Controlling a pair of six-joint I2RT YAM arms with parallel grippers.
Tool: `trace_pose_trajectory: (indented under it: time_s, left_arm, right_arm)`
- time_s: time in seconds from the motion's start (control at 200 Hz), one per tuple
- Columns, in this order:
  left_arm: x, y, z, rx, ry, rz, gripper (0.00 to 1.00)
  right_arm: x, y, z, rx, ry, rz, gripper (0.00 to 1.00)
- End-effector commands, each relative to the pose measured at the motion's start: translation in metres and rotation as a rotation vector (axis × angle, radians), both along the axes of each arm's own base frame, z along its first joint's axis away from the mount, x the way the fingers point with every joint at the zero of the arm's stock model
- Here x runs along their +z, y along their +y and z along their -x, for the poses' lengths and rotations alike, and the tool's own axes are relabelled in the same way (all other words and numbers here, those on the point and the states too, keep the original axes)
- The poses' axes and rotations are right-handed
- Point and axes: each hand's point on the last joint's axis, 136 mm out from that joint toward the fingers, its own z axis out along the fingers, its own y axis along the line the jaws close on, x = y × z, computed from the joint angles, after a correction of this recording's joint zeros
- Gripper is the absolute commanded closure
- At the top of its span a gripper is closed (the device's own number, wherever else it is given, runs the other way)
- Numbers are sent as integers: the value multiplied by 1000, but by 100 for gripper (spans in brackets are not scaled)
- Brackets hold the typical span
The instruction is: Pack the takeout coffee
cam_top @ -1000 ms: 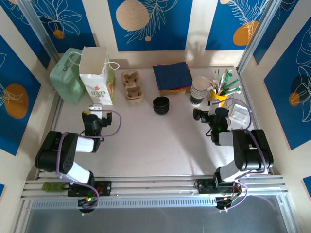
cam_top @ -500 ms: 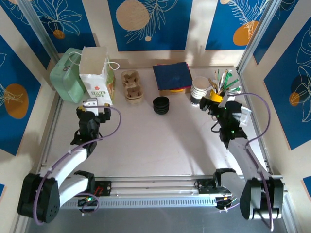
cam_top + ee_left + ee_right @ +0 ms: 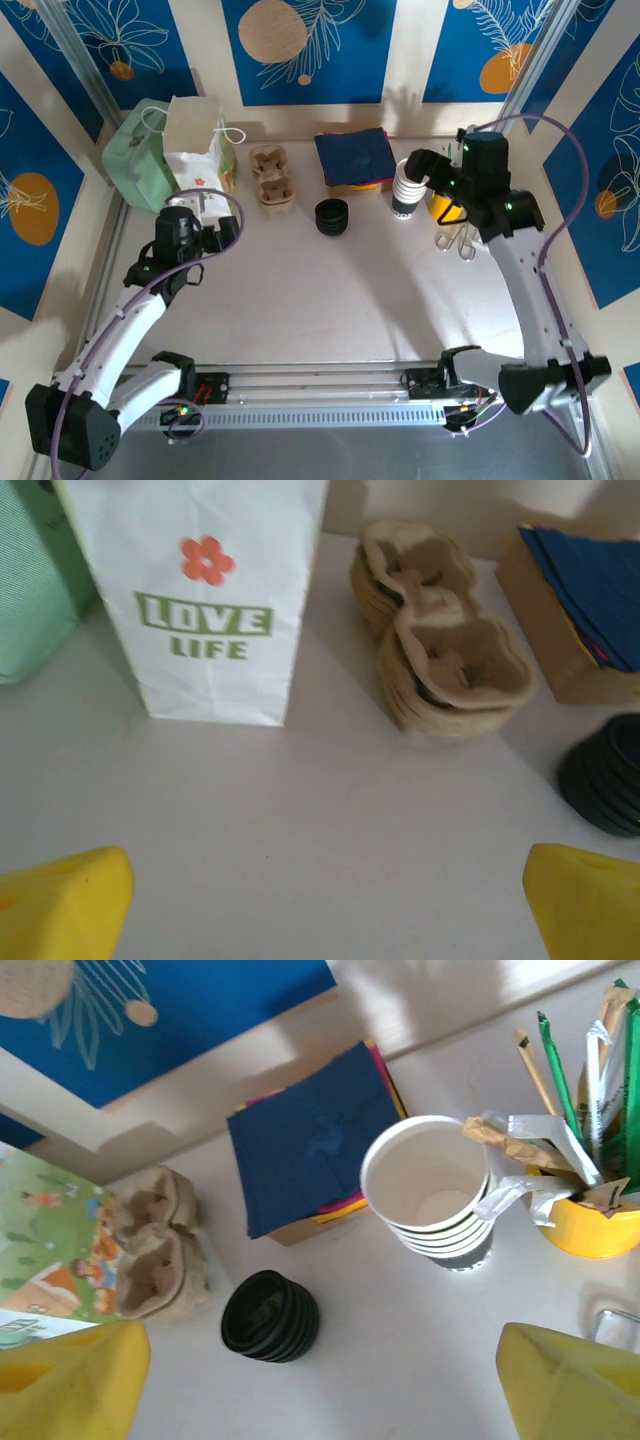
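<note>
Takeout coffee looks not yet assembled: right gripper (image 3: 320,1385) hangs wide open above the cup stack (image 3: 428,1182) at upper right, lids (image 3: 270,1316) lower left, while left gripper (image 3: 320,900), equally wide, faces the paper bag (image 3: 205,590), likely for packing.

Centre and lower half of the top view: table (image 3: 330,300) lay bare, wide room to pass. The upper edge was crowded, left to right: green bag (image 3: 135,160), white paper bag (image 3: 195,148), cup carriers (image 3: 272,176), blue napkins (image 3: 355,157), stack of cups (image 3: 405,196). I noted an open lane between white paper bag and cup carriers. Black lid stack (image 3: 331,216) stood forward of the row, apart. Stirrer pot (image 3: 585,1232) crowded the cups' right side.
</note>
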Motion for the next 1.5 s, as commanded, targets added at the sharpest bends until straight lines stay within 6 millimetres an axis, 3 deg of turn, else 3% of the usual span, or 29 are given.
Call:
trace_pose_trajectory:
  time_s: [0.0, 0.07, 0.21, 0.405, 0.535, 1.0, 1.496]
  left_arm:
    - [8, -19, 13, -106, 40, 47, 1]
    - [9, -22, 15, -127, 39, 54, 1]
    - [7, -33, 16, -187, 47, 73, 1]
    - [5, -39, 14, -214, 52, 86, 1]
    - [3, -41, 14, -220, 60, 97, 1]
    - [0, -42, 16, -230, 59, 106, 1]
    - [-2, -44, 22, -244, 60, 118, 1]
  right_arm:
    - [-21, -16, 4, -62, 157, 102, 12]
    - [-19, -21, -8, -81, 174, 114, 13]
    - [-26, -25, -31, -74, 217, 88, 23]
    - [-50, -31, -60, -69, 294, 113, 31]
    - [-65, -33, -73, -56, 334, 119, 42]
    - [-108, -36, -99, -35, 440, 149, 55]
    - [-135, -40, -113, -25, 488, 183, 63]
